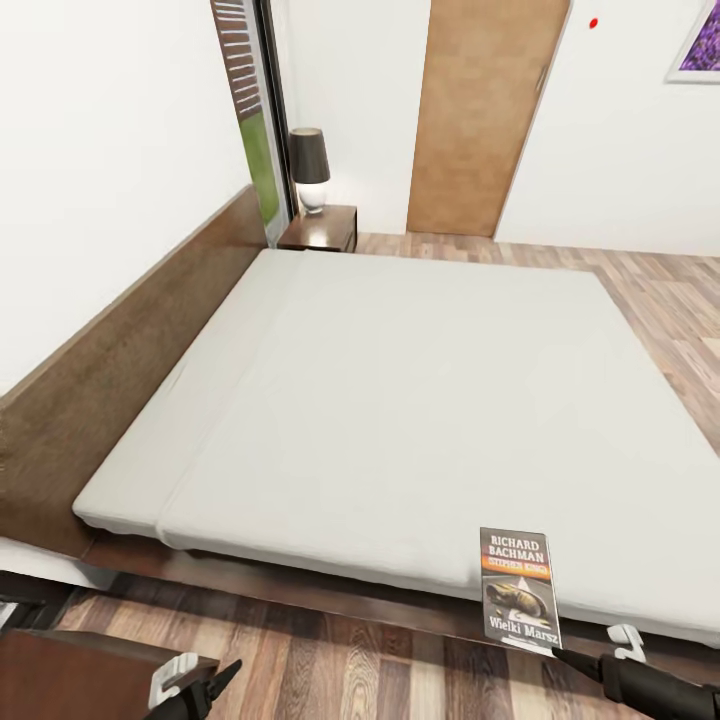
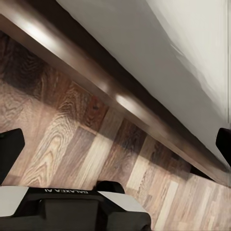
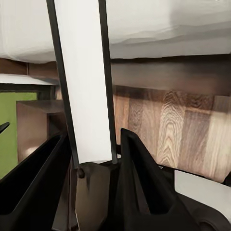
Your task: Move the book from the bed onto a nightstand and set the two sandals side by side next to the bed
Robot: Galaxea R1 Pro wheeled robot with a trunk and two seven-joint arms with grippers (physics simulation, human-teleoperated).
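I had the right gripper (image 3: 96,159) pinching the thin dark Richard Bachman paperback (image 1: 519,588) by its lower edge, upright at five o'clock off the off-white mattress bed (image 1: 400,400), ready to carry. The left gripper (image 2: 115,139) hung spread over the wood-plank floor (image 2: 72,144). The glossy reddish-brown nightstand (image 1: 322,228) waited at eleven o'clock.

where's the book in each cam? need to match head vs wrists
Head view: the book stands upright at lower right, over the near mattress edge, its lower end at the right gripper.
Left wrist view: not in it; floor and bed frame there.
Right wrist view: seen edge-on, a white page block between dark covers, running up from between the fingers.
Shared landmark: the bed's dark brown frame rail under the white mattress.
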